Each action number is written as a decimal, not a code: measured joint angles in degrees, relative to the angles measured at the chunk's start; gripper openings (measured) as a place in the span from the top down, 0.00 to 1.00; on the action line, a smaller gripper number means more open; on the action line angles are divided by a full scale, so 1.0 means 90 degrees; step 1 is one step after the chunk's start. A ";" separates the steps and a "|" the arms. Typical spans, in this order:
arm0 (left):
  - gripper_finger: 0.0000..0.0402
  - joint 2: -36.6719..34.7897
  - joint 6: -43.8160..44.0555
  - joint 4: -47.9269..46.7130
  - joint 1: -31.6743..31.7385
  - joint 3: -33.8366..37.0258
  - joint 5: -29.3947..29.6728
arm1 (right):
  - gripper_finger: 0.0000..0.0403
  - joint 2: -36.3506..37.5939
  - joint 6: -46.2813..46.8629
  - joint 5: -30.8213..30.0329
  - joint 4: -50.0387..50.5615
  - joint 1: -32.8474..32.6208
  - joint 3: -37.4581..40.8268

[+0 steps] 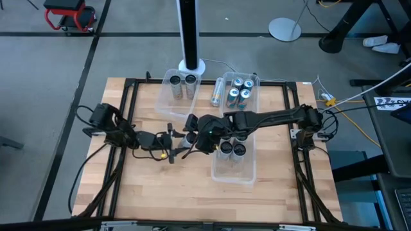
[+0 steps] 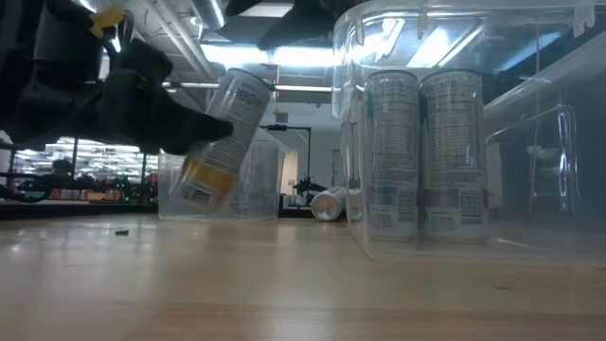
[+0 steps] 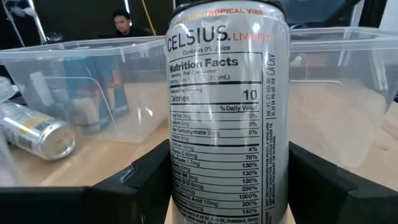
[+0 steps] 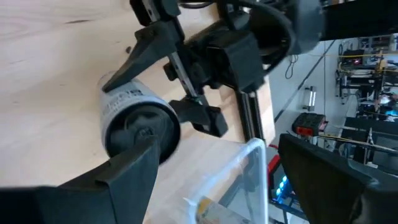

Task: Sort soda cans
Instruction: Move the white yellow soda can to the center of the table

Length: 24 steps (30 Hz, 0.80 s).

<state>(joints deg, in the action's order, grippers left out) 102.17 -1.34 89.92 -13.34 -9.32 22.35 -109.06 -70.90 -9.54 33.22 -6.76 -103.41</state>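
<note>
Wooden table [image 1: 160, 186], mid-surface: your left gripper [image 3: 227, 186] clamps a tilted silver-grey metal soda can [image 3: 227, 112].
Your right gripper [image 4: 217, 180], fingers wide and empty, crowds it; a bump could knock it loose.

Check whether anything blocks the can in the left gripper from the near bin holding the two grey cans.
The left gripper holds a Celsius can tilted above the table. Between it and the near bin hangs the right gripper, open, close beside the can. The bin's near wall must also be cleared.
</note>
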 joint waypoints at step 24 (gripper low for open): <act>0.39 0.0209 0.0085 0.0006 -0.0007 0.0168 -0.0034 | 0.47 -0.0284 0.0690 0.0129 0.0177 -0.0002 0.0723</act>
<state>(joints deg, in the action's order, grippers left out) 104.05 -0.57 89.97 -13.41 -7.81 22.04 -111.61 -64.69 -8.38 34.81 -6.79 -96.90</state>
